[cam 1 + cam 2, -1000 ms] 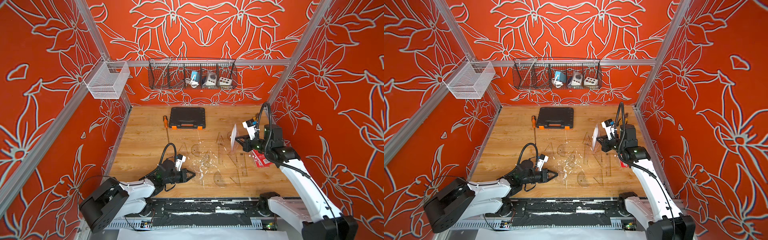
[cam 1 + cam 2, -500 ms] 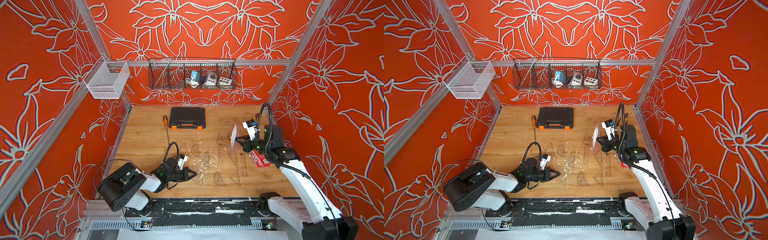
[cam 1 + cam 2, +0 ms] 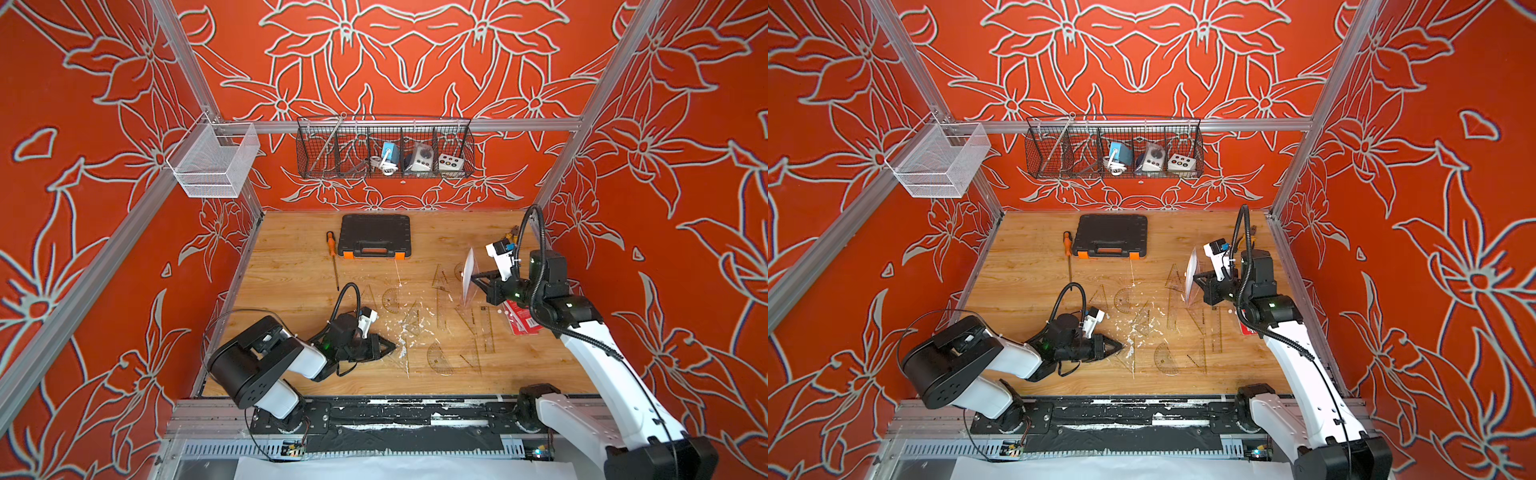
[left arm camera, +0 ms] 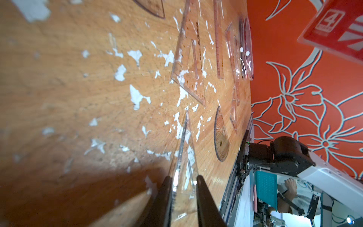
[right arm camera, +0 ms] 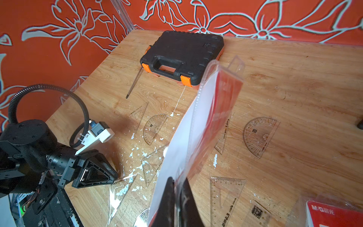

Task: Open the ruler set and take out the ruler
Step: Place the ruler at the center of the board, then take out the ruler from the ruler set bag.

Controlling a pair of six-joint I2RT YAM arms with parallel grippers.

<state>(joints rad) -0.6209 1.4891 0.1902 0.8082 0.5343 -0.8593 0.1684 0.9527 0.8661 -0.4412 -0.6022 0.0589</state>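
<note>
Clear set square btwn jaws of L gripper, prob. loose

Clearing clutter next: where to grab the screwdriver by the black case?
Screwdriver: probably take the orange handle from straight above, jaws across it. It lies flat, handle at the far end; the handle is the thickest part, while the thin shaft hugs the table.
</note>
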